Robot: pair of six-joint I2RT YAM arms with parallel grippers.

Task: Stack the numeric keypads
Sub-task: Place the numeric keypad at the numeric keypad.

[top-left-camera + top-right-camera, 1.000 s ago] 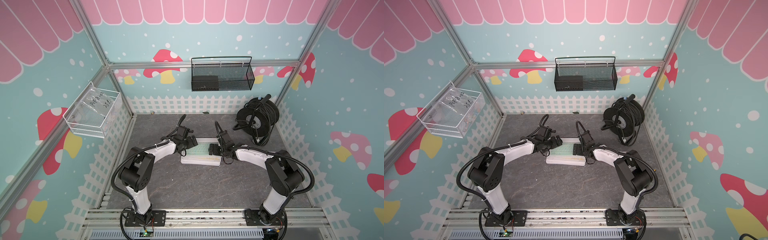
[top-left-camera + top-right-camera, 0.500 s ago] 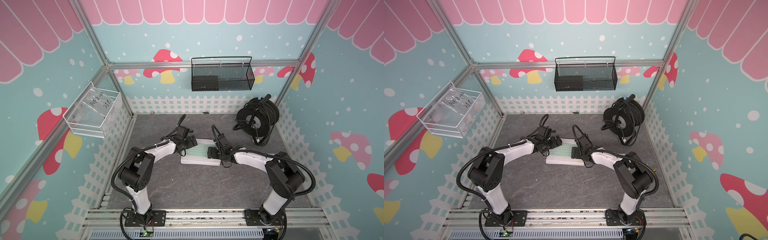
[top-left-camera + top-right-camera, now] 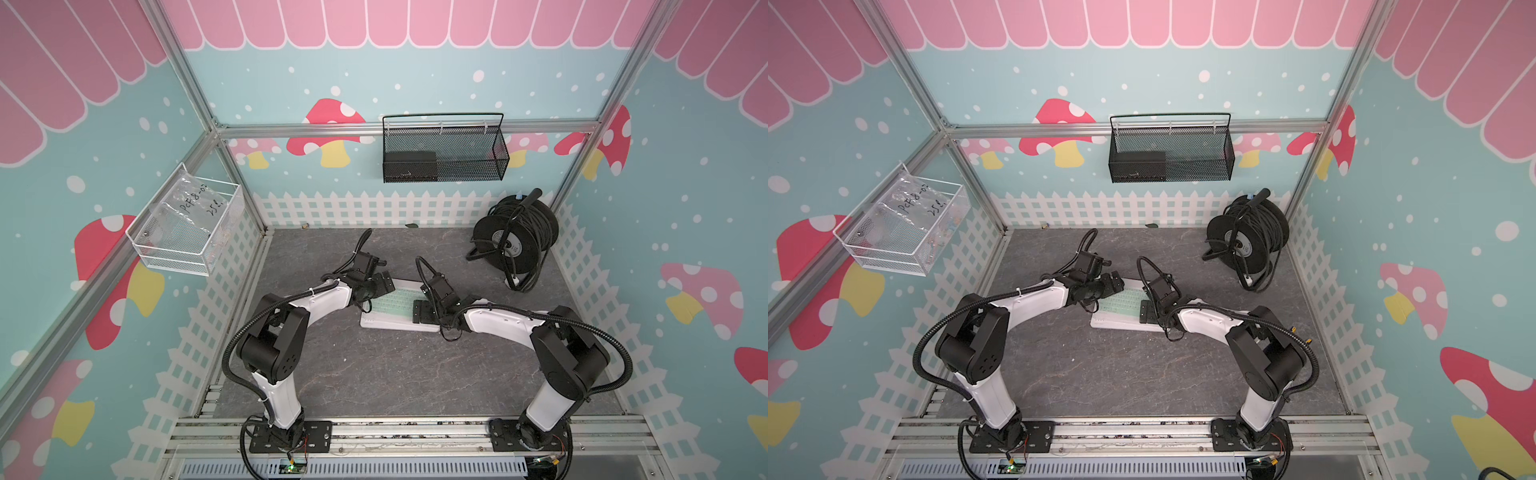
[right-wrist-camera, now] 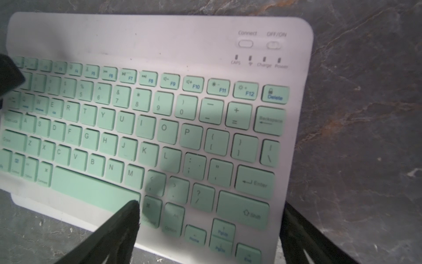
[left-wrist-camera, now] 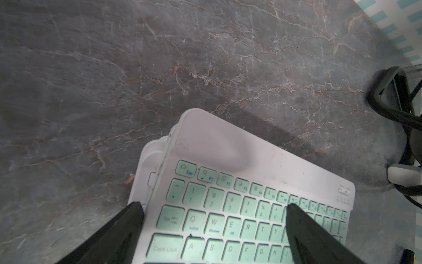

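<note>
A stack of keyboards [image 3: 390,320] [image 3: 1119,322] lies mid-table in both top views; the top one has mint green keys [image 5: 228,205] [image 4: 159,114] in a white frame. White edges of lower keyboards [image 5: 153,155] stick out a little at one corner. My left gripper [image 3: 376,286] [image 3: 1113,286] [image 5: 213,206] is open over the stack's left end, one finger off the keyboard's edge, the other above the keys. My right gripper [image 3: 422,311] [image 3: 1148,311] [image 4: 210,204] is open over the right end, its fingers straddling that corner. Neither holds anything.
A black cable reel [image 3: 515,241] [image 3: 1246,239] stands at the back right, with its cable [image 5: 392,98] trailing on the table. A black mesh basket [image 3: 442,153] hangs on the back wall, a white wire basket [image 3: 187,224] on the left wall. A white picket fence [image 3: 374,208] rims the table.
My right gripper has moved leftward and toward the front, further over the top keyboard's right end. The left arm has not moved, but the top keyboard's right end has shifted toward the front.
</note>
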